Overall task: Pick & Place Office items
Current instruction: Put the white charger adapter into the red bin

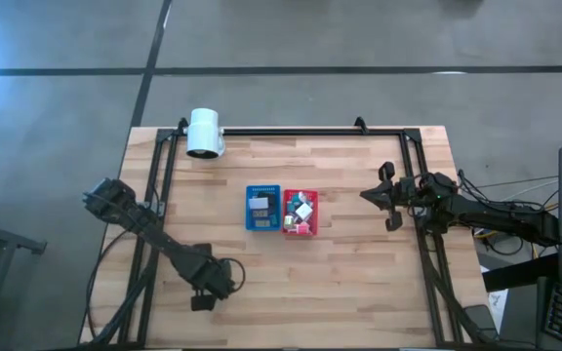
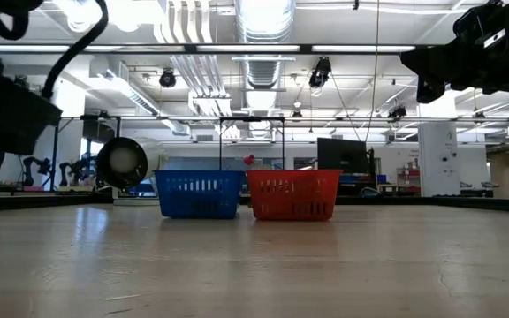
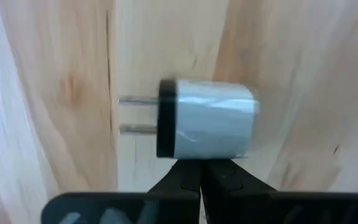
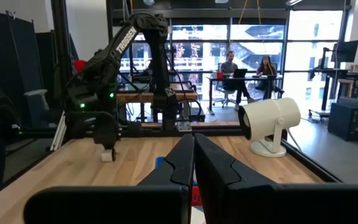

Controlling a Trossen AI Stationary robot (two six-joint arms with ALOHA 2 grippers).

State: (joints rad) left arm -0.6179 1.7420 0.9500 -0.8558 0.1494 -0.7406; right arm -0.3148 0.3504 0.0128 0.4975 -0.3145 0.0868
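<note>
A white plug adapter (image 3: 207,127) with a black face and two metal prongs lies on the wooden table (image 1: 359,283). My left gripper (image 3: 199,171) is shut and points down near the table's front left (image 1: 201,302), its tips at the adapter's long side. In the right wrist view the adapter (image 4: 107,155) shows as a small white block under that gripper. Other office items lie in the blue tray (image 1: 261,209) and the red tray (image 1: 301,213) at mid-table. My right gripper (image 4: 194,155) is shut and level above the table's right side (image 1: 388,200), holding nothing. My left gripper comes at the white adapter from above with its fingers shut, and the fingertips (image 3: 185,174) meet the edge of its long white side (image 3: 204,155) in the left wrist view. I cannot tell whether they touch it. The adapter lies flat on the table.
A big white cylinder (image 1: 204,132) stands at the table's far left. A dark frame rail (image 1: 291,131) runs along the far edge and down both sides. Bare wood lies between the trays and the near edge.
</note>
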